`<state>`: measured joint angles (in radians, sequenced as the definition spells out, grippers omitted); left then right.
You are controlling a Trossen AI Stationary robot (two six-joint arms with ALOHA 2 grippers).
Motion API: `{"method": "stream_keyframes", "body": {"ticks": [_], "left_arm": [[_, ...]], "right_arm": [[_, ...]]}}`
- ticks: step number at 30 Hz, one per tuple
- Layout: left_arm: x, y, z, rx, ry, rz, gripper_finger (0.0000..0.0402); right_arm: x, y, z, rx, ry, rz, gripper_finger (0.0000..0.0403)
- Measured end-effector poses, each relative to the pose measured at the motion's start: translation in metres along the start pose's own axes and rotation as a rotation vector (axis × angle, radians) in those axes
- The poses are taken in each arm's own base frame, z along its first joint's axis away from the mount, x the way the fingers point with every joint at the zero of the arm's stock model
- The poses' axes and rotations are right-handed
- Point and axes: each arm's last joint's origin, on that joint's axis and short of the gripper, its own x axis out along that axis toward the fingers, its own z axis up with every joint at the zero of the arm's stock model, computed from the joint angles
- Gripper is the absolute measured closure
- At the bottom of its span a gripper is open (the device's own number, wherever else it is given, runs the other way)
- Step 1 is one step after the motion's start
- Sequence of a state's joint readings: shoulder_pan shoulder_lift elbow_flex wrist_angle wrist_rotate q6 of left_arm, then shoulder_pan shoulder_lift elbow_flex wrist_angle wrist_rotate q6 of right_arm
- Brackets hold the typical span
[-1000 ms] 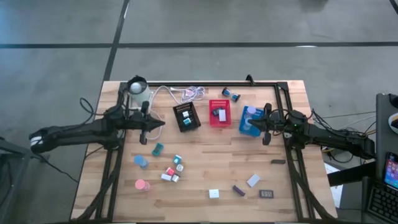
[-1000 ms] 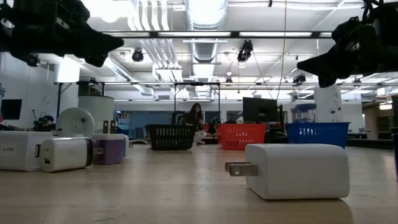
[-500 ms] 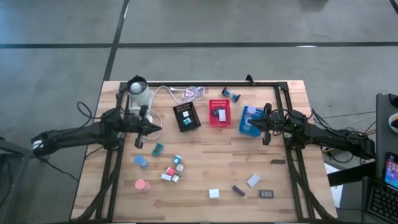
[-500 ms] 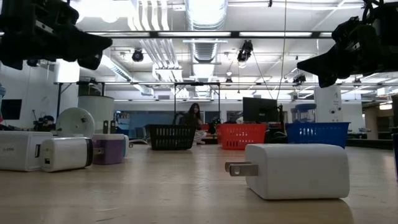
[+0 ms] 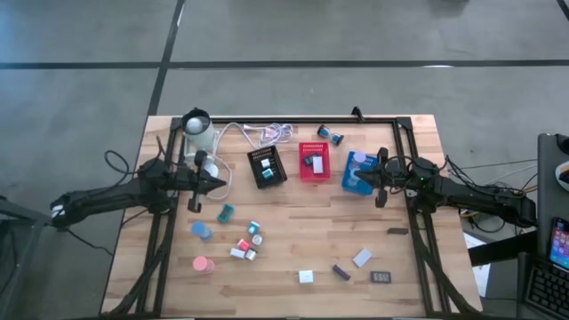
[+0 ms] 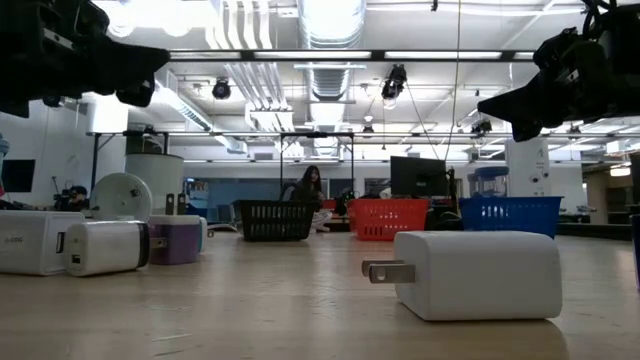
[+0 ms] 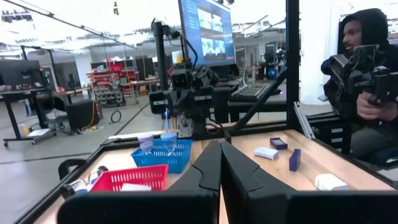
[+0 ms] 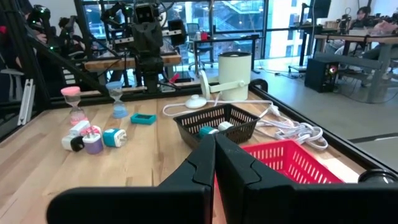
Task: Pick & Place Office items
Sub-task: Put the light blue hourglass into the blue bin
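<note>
Wooden table holds scattered office items; with left gripper and right gripper both closed and empty, a descent could knock pieces aside.

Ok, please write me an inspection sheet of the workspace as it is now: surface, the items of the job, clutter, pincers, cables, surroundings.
Surface: wooden table, black frame along its edges.
Job's things: loose office items on the wood, among them a pink hourglass, a blue hourglass, a teal block, a white block; some already lie in the black tray, red tray and blue tray.
Clutter: white cylinder device at the far left corner.
Pincers: left pincer shut, holding nothing, beside the black tray; right pincer shut, holding nothing, over the blue tray.
Cables: white coiled cable behind the trays.
Surroundings: a seated person near the table; a lab room beyond.
</note>
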<state>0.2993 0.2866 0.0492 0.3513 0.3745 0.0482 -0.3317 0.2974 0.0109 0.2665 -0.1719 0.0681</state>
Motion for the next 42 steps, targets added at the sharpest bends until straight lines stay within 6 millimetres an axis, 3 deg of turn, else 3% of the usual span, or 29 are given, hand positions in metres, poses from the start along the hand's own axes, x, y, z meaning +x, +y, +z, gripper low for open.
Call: {"method": "stream_keyframes", "body": {"ticks": [12, 42], "left_arm": [[-0.002, -0.001, -0.014, -0.002, 0.038, -0.001, 0.04], [-0.002, -0.001, -0.013, 0.016, 0.026, 0.0, 0.0395]], "right_arm": [[0.0, 0.0, 0.0, 0.001, 0.001, 0.0, 0.0394], [0.0, 0.0, 0.0, 0.0, 0.002, 0.0, 0.0394]]}}
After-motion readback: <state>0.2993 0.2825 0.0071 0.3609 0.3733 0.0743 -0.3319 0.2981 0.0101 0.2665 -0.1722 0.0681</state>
